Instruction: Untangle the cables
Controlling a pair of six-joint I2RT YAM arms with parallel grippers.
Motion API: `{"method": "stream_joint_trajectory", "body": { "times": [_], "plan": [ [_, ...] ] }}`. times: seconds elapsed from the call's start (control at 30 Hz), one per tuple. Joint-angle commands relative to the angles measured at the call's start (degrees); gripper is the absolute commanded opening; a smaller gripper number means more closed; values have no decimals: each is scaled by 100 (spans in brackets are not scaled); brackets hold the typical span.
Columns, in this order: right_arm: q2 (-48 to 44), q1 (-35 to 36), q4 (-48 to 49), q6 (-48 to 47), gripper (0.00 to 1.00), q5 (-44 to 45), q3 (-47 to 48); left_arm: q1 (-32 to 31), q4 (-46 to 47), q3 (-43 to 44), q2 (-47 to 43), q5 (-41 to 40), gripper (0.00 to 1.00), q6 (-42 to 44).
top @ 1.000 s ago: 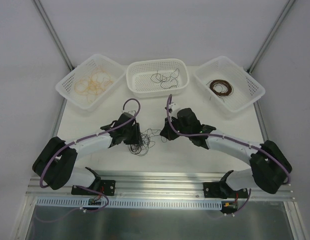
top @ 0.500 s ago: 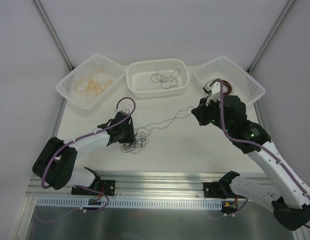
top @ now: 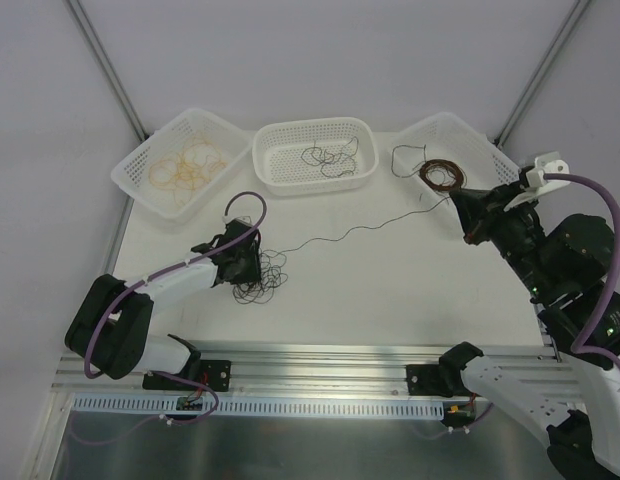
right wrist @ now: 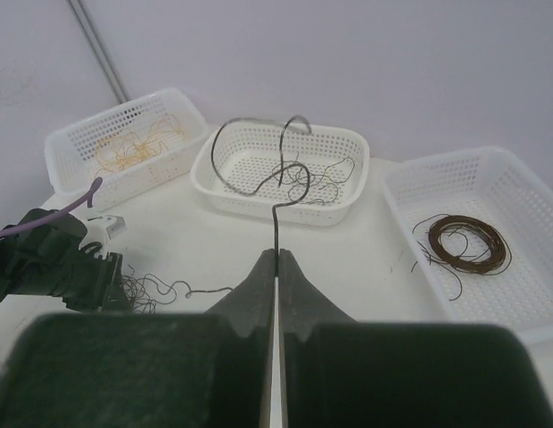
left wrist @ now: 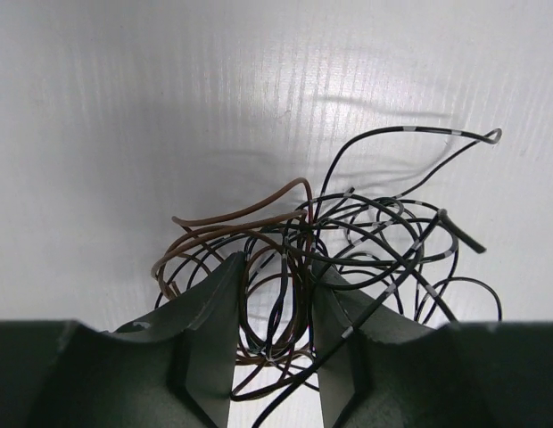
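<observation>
Drawing one dark cable (top: 340, 233) from the tangle (left wrist: 348, 241) up and to the right: right gripper (right wrist: 276, 254) clamps it above the right edge; left gripper (left wrist: 276, 267), jaws narrow, straddles the tangle. Recommend a slow, level pull.

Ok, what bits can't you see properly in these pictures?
- Left wrist view: the tangle's near part, behind the left gripper's fingers and cut by the bottom edge.
- Top view: that gripper's fingertips, under its own wrist.
- Right wrist view: the pinched bit of wire, inside the shut right gripper; the far tangle, too small to count strands.
</observation>
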Motion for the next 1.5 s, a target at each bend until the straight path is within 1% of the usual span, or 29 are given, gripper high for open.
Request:
{"method": "stream_joint_trajectory", "body": {
  "times": [0.0, 0.17, 0.3, 0.37, 0.47, 0.53, 0.67, 0.73, 0.8, 1.03, 1.2, 1.33, 1.47],
  "plan": [
    [42, -32, -17, -99, 1, 284, 26, 48, -181, 188, -4, -211, 36, 131],
    [-117, -41, 176, -117, 0, 810, -10, 91, -269, 83, 14, -361, 37, 131],
    [-126, -32, 168, -371, 0, 1162, 341, 258, -331, -49, -4, -527, 39, 61],
    [-99, -41, 159, -486, 1, 1268, 534, 381, -357, -102, -13, -554, 43, 8],
    [-90, -41, 168, -538, 1, 1374, 640, 680, -392, -93, -48, -572, 47, 43],
    [-90, -41, 176, -547, 1, 1383, 649, 855, -419, -23, -39, -589, 48, 87],
    [-20, -32, 133, -504, 1, 1217, 605, 918, -445, 135, 40, -537, 50, 105],
    [67, -41, 98, -468, 1, 1129, 526, 918, -445, 223, 110, -475, 53, 131],
    [103, -41, 89, -416, 1, 1172, 491, 918, -471, 249, 145, -545, 54, 149],
    [-82, -41, 247, -539, 1, 1619, 570, 1023, -489, 161, 260, -668, 58, 61],
    [-327, -41, 422, -556, 0, 2305, 474, 1111, -507, 127, 102, -774, 58, -53],
    [-609, -41, 695, -767, 1, 2657, 464, 1444, -507, 74, -205, -941, 58, -194],
    [-714, -41, 607, -873, 1, 2693, 596, 1690, -515, 214, -224, -1046, 58, -247]
  ]
}}
